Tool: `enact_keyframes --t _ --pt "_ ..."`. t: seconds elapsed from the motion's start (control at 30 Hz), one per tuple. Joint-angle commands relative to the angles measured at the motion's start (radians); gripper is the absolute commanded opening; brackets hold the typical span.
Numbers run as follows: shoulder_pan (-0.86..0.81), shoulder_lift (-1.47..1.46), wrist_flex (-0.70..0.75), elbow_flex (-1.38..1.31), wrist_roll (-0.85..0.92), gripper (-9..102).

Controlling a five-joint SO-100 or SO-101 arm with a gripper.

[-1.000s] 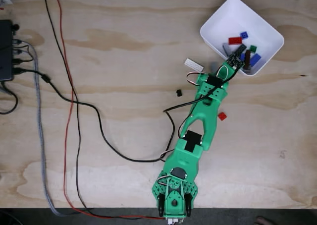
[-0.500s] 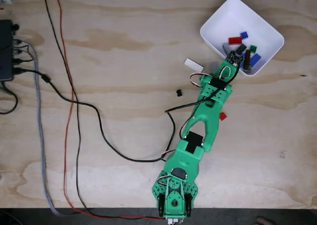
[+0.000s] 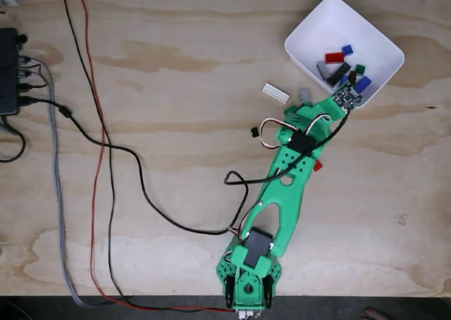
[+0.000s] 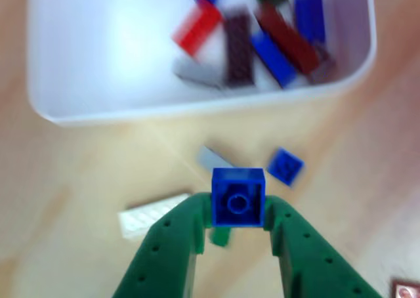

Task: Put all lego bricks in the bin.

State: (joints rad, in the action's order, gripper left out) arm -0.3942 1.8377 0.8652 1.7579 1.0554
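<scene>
Two green printed fingers of the gripper (image 4: 237, 209) clamp a small square blue lego brick (image 4: 237, 197), held just short of the white shallow plastic bin (image 4: 197, 107) — above the plywood table (image 3: 162, 66). Inside the bin lie red, blue, dark and grey bricks (image 4: 243, 39). Outside the bin, near its wall, rest a white studded plate (image 3: 275, 92), a grey piece (image 4: 216, 159) and another small blue brick (image 4: 285, 165).

Your arm (image 3: 282, 186) is bright green printed plastic — black servo blocks sit in its joints, and a small black circuit board (image 3: 347, 94) rides at its tip. Thin white, red and black wires loop beside the arm's upper segment; the green gripper fingers (image 4: 164, 245) carry rows of small holes.
</scene>
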Motion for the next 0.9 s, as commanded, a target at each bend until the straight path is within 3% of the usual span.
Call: enact_keyframes --t 0.0,0.13,0.23,0.37,0.47,0.5,0.7,0.87 --pt "-0.005 -0.008 0.032 -0.428 -0.023 0" --pt "0.009 -0.342 0.117 -0.882 0.049 0" --pt "-0.031 -0.538 0.120 -1.034 0.101 0" --pt "-0.077 -0.667 0.028 -0.991 0.118 1" --pt "-0.077 -0.676 0.025 -0.942 0.115 21" --pt "-0.077 -0.670 0.014 -0.931 0.098 22" --pt "-0.071 -0.356 -0.051 -0.663 0.048 31" --pt "0.038 0.201 0.365 -0.167 0.084 22"
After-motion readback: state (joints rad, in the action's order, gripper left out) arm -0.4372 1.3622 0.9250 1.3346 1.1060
